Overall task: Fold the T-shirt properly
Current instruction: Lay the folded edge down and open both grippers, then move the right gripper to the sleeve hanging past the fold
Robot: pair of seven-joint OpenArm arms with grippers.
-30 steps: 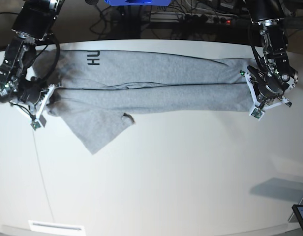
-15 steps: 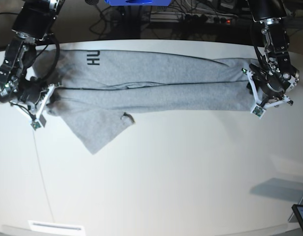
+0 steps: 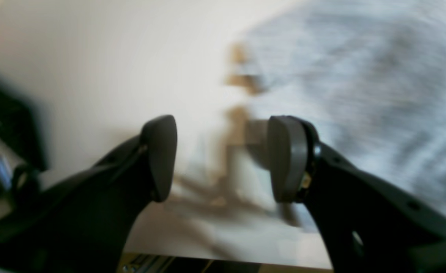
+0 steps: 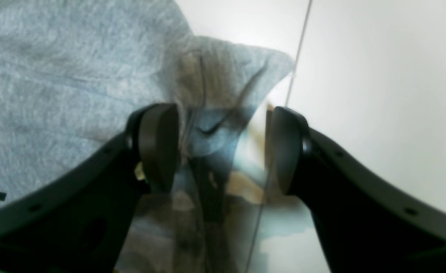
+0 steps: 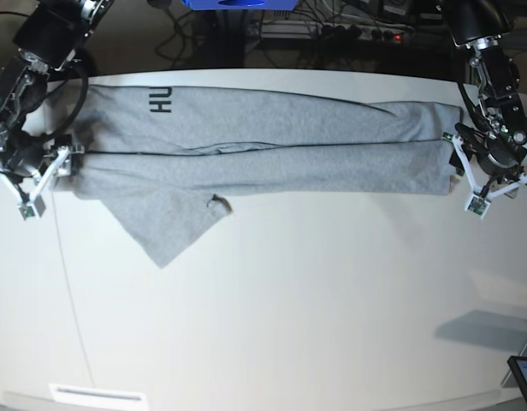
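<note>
The heather-grey T-shirt (image 5: 272,145) lies folded into a long band across the far side of the white table (image 5: 315,308), with black letters (image 5: 162,101) near its left end and one sleeve flap (image 5: 165,227) spreading toward me. My left gripper (image 3: 224,157) is open just off the band's right end (image 5: 458,163), with nothing between its fingers; the blurred cloth (image 3: 359,76) sits beyond its right finger. My right gripper (image 4: 221,146) is open at the left end (image 5: 65,163), its jaws standing over the shirt's corner (image 4: 223,72) without pinching it.
A blue object (image 5: 238,3) and cables sit behind the table's far edge. A dark screen corner (image 5: 525,373) pokes in at the bottom right. A white strip (image 5: 97,396) lies at the near left edge, and a thin seam (image 5: 71,291) runs down the tabletop.
Both grippers have opened and let go of the shirt's ends, each drawing outward and off the cloth. The band now lies stretched flat on the table.
</note>
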